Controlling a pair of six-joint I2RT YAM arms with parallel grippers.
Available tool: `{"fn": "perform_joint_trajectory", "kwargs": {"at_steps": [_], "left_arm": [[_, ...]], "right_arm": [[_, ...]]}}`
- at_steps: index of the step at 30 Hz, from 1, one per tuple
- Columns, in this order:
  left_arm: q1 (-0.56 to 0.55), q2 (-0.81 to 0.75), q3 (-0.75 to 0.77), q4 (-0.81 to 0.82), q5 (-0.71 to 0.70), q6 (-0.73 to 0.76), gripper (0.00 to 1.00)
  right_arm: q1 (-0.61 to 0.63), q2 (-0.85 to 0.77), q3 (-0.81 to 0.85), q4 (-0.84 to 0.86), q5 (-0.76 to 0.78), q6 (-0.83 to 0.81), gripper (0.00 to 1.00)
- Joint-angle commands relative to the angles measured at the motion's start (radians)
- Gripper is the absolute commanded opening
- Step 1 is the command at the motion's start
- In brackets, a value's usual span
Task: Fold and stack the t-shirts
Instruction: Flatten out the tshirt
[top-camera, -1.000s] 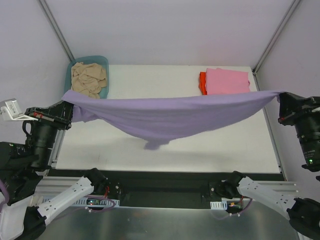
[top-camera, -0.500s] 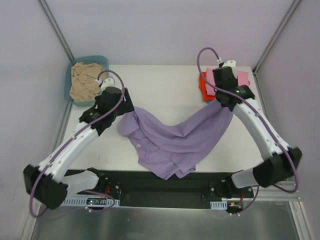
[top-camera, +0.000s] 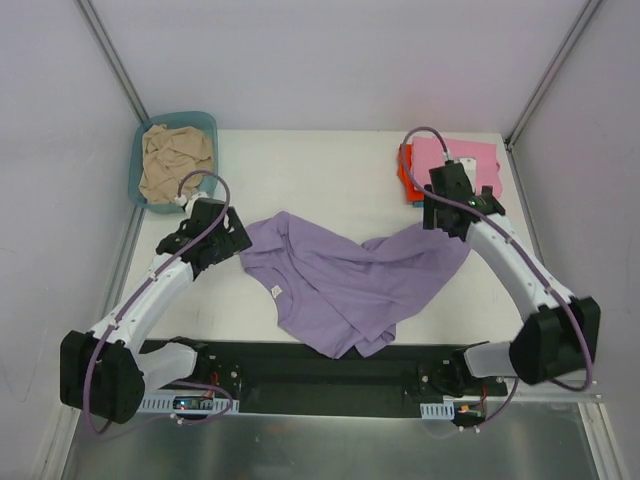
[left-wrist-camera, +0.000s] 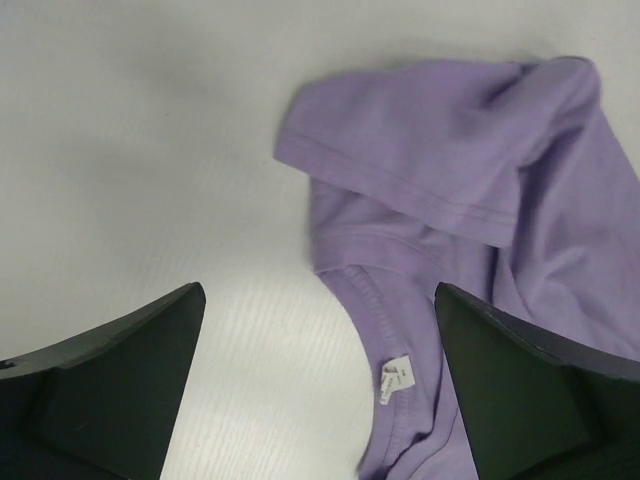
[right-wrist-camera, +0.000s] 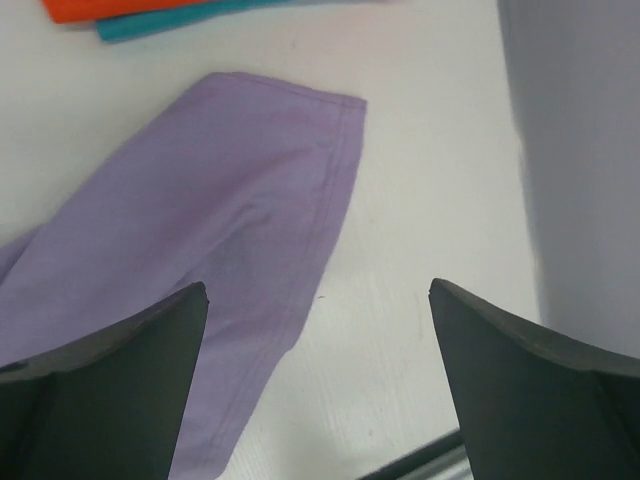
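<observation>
The lavender t-shirt (top-camera: 350, 280) lies crumpled on the white table (top-camera: 320, 170), its lower part reaching the near edge. My left gripper (top-camera: 230, 238) stands open at the shirt's left end. In the left wrist view the collar with its white label (left-wrist-camera: 396, 381) lies between and just beyond the open left gripper (left-wrist-camera: 320, 292). My right gripper (top-camera: 450, 220) is open over the shirt's right end. The right wrist view has the shirt's hem corner (right-wrist-camera: 250, 190) lying flat by the open right gripper (right-wrist-camera: 318, 290). Neither holds anything.
A folded stack sits at the back right: a pink t-shirt (top-camera: 458, 160) on top, an orange-red one (top-camera: 405, 172) under it, and a teal edge (right-wrist-camera: 160, 26) in the right wrist view. A teal basin (top-camera: 207, 124) at the back left holds a beige t-shirt (top-camera: 175, 160).
Both grippers have opened and let go of the lavender shirt, which now lies slack on the table. Both arms have drawn back a little towards the near side.
</observation>
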Motion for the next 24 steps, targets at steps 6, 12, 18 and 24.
{"fn": "perform_joint_trajectory", "kwargs": {"at_steps": [6, 12, 18, 24], "left_arm": [[0.277, -0.015, -0.206, 0.201, 0.284, -0.049, 0.91], [0.309, 0.147, -0.189, 0.341, 0.353, -0.034, 0.63], [0.329, 0.310, -0.129, 0.354, 0.375, -0.048, 0.46], [0.329, 0.404, -0.096, 0.362, 0.357, -0.054, 0.48]], "right_arm": [[0.004, -0.415, -0.348, 0.208, -0.458, 0.041, 0.97], [0.004, -0.499, -0.410, 0.139, -0.469, 0.069, 0.97], [0.004, -0.539, -0.439, 0.104, -0.424, 0.077, 0.97], [0.004, -0.559, -0.440, 0.085, -0.416, 0.072, 0.97]]}}
